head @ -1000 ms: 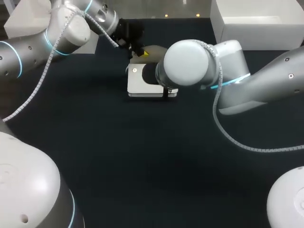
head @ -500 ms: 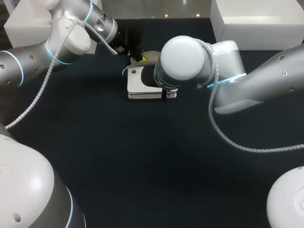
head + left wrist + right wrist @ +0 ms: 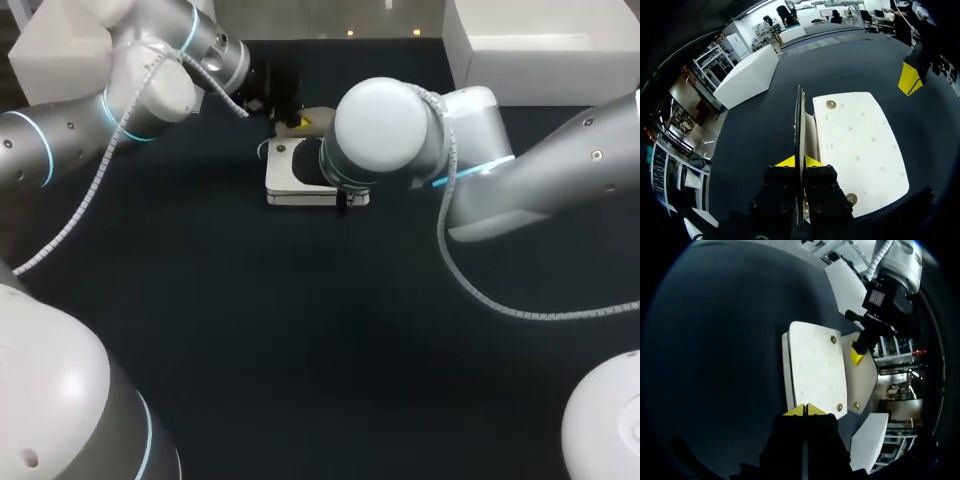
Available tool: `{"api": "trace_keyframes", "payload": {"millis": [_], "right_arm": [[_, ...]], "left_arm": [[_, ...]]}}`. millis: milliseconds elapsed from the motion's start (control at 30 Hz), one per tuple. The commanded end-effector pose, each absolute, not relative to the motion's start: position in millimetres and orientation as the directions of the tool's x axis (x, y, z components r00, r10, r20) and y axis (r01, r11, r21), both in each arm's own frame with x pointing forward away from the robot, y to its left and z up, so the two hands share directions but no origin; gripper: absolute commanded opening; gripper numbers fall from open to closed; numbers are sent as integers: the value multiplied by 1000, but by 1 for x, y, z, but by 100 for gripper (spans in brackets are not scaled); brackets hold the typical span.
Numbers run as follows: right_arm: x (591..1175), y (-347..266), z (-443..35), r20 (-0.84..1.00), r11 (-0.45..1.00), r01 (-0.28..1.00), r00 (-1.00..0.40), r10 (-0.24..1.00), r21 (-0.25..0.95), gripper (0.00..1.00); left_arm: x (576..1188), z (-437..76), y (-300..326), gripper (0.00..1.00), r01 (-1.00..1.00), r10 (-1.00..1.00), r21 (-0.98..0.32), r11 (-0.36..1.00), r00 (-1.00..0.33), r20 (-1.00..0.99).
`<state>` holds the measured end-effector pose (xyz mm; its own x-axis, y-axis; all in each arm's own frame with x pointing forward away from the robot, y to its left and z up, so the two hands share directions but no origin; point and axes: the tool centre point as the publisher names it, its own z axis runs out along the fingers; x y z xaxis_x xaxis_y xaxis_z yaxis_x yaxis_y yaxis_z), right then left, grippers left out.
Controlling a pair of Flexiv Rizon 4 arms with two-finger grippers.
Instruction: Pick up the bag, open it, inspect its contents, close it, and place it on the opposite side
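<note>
Although the bag (image 3: pixel 292 180) has not left the bench (image 3: pixel 300 340), its flap (image 3: pixel 865 377) is already lifted off the white front. The left end effector (image 3: pixel 799 161) is pinched tight on the flap's edge. In the left wrist view the flap runs as a thin dark line straight between the two yellow tips, standing roughly on edge beside the quilted front with its two metal snaps. The right end effector (image 3: pixel 805 410) is near the bag's opposite edge with its tips pressed together and nothing visible between them (so it looks to be no help in steadying the bag).

Over the last second the bag has slid a little across the bench toward the left arm (image 3: pixel 120 100). The right arm (image 3: pixel 385 130) has followed, and its big joint now covers more of the bag in the head view. The flap has stayed in the left grip throughout.

My reading is that the opening step is in hand but not finished. The pull on the flap seems to drag the whole bag rather than only folding the flap back, since nothing appears to anchor the body. No view shows the inside, so inspection is yet to come, as are closing the bag and moving it to the other side. For now the bag lies at the far middle of the bench.
</note>
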<state>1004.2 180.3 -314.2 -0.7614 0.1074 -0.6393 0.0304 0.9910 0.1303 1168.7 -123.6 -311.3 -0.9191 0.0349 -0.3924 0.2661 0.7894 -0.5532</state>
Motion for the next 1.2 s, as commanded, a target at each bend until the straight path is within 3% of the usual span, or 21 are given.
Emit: {"api": "trace_keyframes", "payload": {"millis": [33, 500, 533, 600, 633, 767, 1200], "right_arm": [[999, 179, -329, -644, 989, 26, -756, 117, 148, 0], [994, 179, -346, -644, 988, 39, -754, 127, 149, 0], [994, 179, -347, -648, 988, 39, -751, 128, 150, 4], [994, 176, -348, -652, 987, 44, -746, 134, 152, 24], [995, 175, -349, -653, 987, 45, -745, 134, 152, 29], [998, 171, -351, -667, 988, 53, -732, 138, 147, 40], [1017, 172, -359, -706, 995, 30, -703, 88, 94, 38]], "left_arm": [[1181, -325, -124, 0, 273, 27, -549, 790, -910, -413], [1169, -342, -121, 0, 312, 81, -552, 773, -912, -401], [1167, -342, -121, 0, 316, 85, -553, 771, -911, -403], [1165, -342, -119, 0, 325, 90, -554, 767, -909, -408], [1163, -341, -118, 0, 327, 90, -556, 764, -908, -410], [1158, -338, -117, 0, 348, 104, -557, 754, -900, -422], [1152, -338, -121, 0, 357, 124, -557, 750, -903, -411]]}}
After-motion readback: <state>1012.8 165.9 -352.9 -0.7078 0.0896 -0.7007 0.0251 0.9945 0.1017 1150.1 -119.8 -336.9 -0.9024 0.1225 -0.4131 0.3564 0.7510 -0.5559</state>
